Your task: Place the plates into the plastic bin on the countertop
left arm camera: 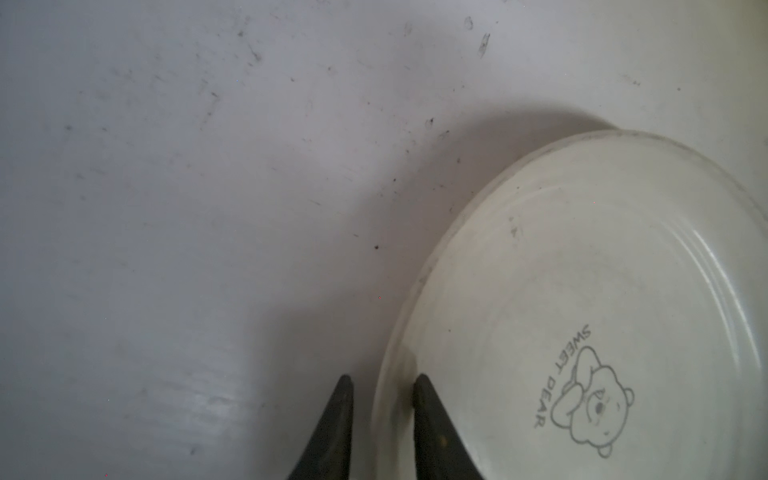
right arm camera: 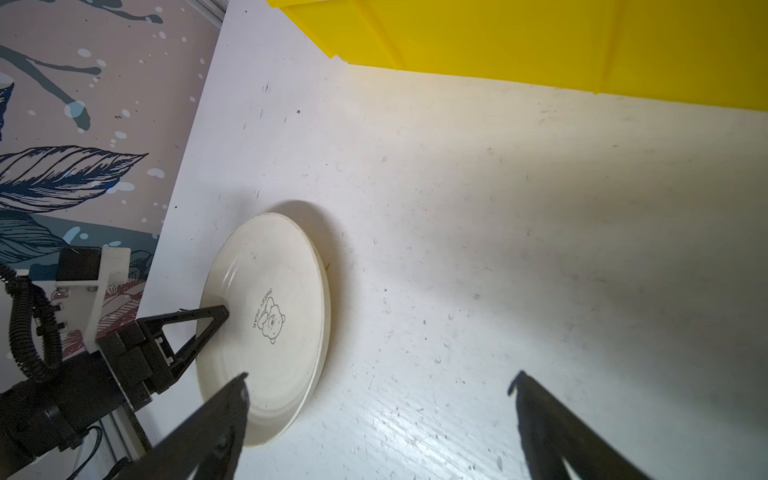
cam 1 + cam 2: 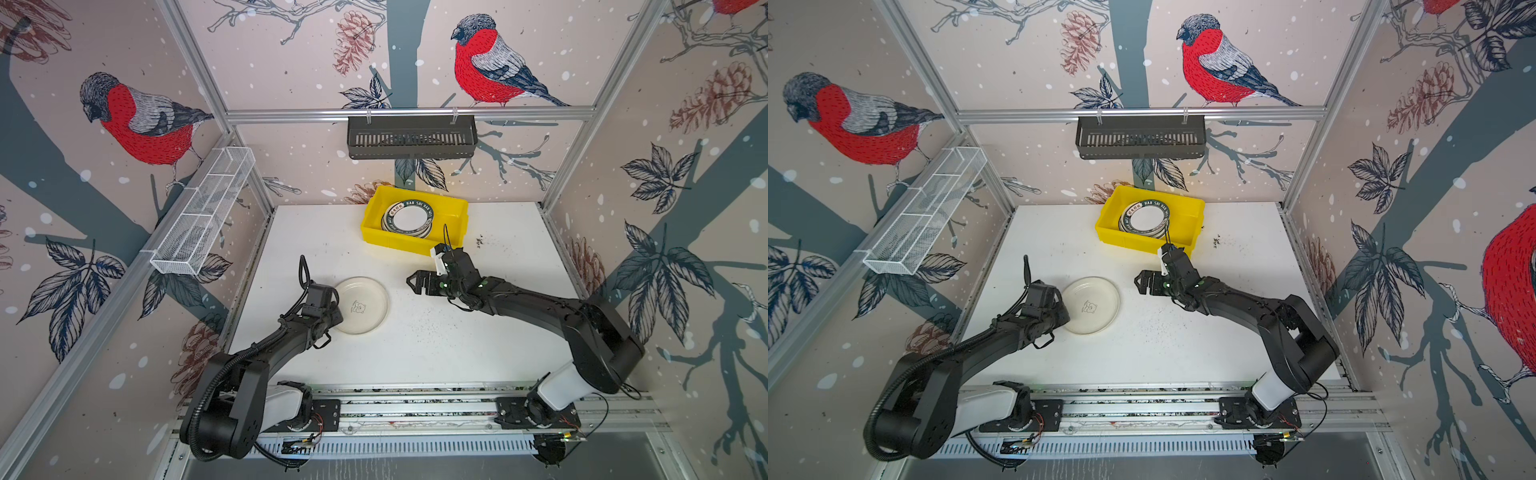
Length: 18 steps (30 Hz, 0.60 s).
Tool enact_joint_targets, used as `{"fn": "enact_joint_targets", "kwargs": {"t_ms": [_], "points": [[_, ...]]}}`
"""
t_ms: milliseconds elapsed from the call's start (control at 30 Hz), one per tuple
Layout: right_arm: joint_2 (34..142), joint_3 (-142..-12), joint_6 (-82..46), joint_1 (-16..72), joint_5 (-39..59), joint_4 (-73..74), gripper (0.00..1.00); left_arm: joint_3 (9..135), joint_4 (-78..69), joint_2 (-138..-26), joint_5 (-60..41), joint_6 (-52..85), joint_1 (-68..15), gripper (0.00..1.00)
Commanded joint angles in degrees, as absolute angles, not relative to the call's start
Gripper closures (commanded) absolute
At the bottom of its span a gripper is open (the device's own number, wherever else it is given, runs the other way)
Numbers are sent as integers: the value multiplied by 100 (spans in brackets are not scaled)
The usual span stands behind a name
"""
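A cream plate (image 3: 368,305) (image 3: 1098,305) with a bear motif lies flat on the white countertop (image 3: 457,345), left of centre. My left gripper (image 3: 337,309) (image 3: 1064,309) (image 1: 380,376) is closing on its near-left rim, one finger on the plate's face (image 1: 582,270) and one just outside the edge. A stack of white plates with dark teal lettered rims (image 3: 409,218) (image 3: 1144,216) rests in the yellow plastic bin (image 3: 370,226) (image 3: 1105,226) at the back. My right gripper (image 3: 412,283) (image 3: 1140,283) (image 2: 381,374) hovers open and empty between plate (image 2: 286,266) and bin (image 2: 540,41).
A dark slotted basket (image 3: 411,139) hangs on the back rail. A white wire mesh tray (image 3: 203,212) is fixed along the left wall. Aluminium rails frame the countertop, and both arm bases sit on the front rail (image 3: 415,409).
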State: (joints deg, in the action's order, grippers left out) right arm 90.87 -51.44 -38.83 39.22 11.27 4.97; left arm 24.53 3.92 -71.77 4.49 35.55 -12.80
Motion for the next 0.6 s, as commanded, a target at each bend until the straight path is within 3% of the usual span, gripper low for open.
{"fn": "enact_joint_targets", "kwargs": {"t_ms": [0, 133, 367, 567], "points": [[9161, -5203, -3937, 3962, 1093, 641, 1, 2575, 170, -7348, 115, 3461, -1266, 80], [9311, -5253, -3964, 4025, 1083, 668, 1, 2584, 5, -7529, -124, 3454, -1266, 99], [9474, -5341, -3973, 4084, 1079, 643, 0, 2620, -133, -7470, -641, 3474, -1266, 100], [9561, -5413, -3968, 4130, 1098, 603, 8, 2312, -938, -6990, -1614, 3928, -1274, 100]]}}
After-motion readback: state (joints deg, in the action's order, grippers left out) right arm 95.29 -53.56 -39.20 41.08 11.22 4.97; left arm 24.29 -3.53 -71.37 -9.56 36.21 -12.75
